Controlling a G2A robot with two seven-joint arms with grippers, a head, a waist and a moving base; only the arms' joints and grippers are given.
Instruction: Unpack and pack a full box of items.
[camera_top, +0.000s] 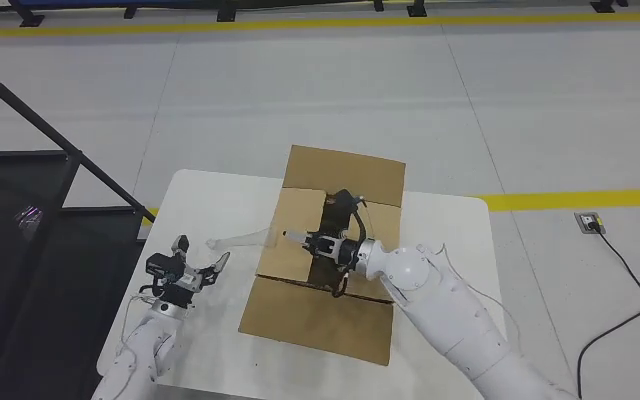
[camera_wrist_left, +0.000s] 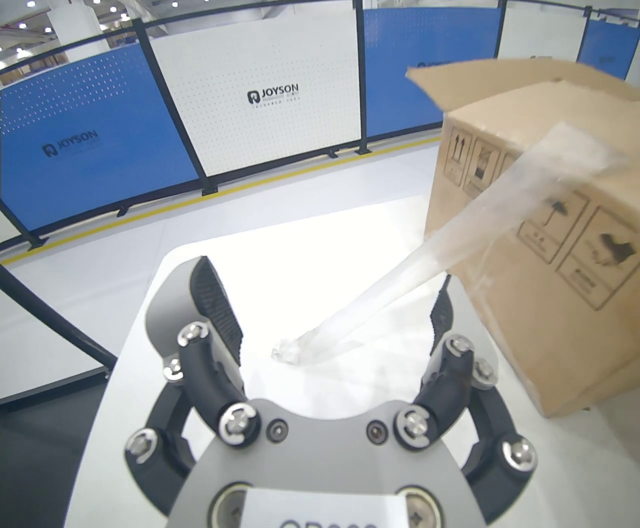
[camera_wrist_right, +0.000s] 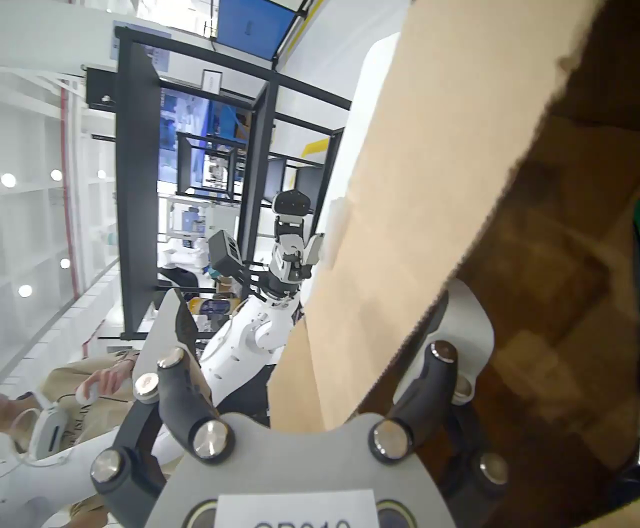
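Observation:
A brown cardboard box (camera_top: 345, 170) stands mid-table with its far and near flaps folded out. My right gripper (camera_top: 306, 243) is at the box's opening, open, its fingers astride the edge of one flap (camera_wrist_right: 425, 175): one finger (camera_wrist_right: 176, 320) outside the box, the other inside. A strip of clear tape (camera_top: 245, 238) trails from the box's left side down to the table. My left gripper (camera_top: 200, 270) hovers low over the table left of the box, open, and the tape's loose end (camera_wrist_left: 320, 340) lies between its fingers (camera_wrist_left: 215, 300) without touching them. The box's inside is dark and hidden.
The white table (camera_top: 220, 205) has bare room left of the box and a narrower strip to its right. The box's near flap (camera_top: 320, 315) overhangs toward the front edge. A black frame (camera_top: 60, 150) stands beyond the table's left edge.

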